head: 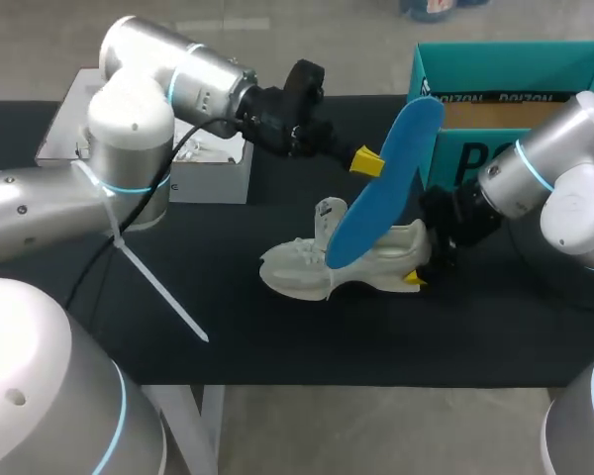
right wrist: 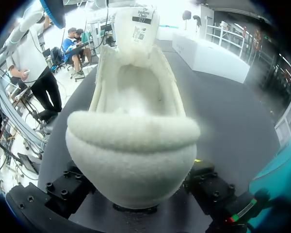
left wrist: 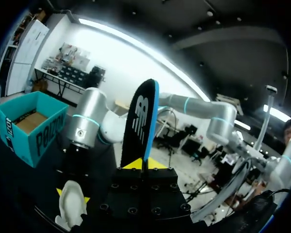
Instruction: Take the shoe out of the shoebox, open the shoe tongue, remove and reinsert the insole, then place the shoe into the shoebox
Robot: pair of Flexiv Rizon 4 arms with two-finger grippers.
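Item: insole (head: 391,178), pinched in L pincer (head: 368,161); shoe (head: 302,272) heel clamped by R pincer (head: 416,269); to refit, feed toe-end in first w/ shoe steady.

The end effector (left wrist: 143,166) pinches the insole (left wrist: 140,121) upright; the white shoe (left wrist: 72,204) lies beside it, the teal shoebox (left wrist: 34,131) farther ahead.
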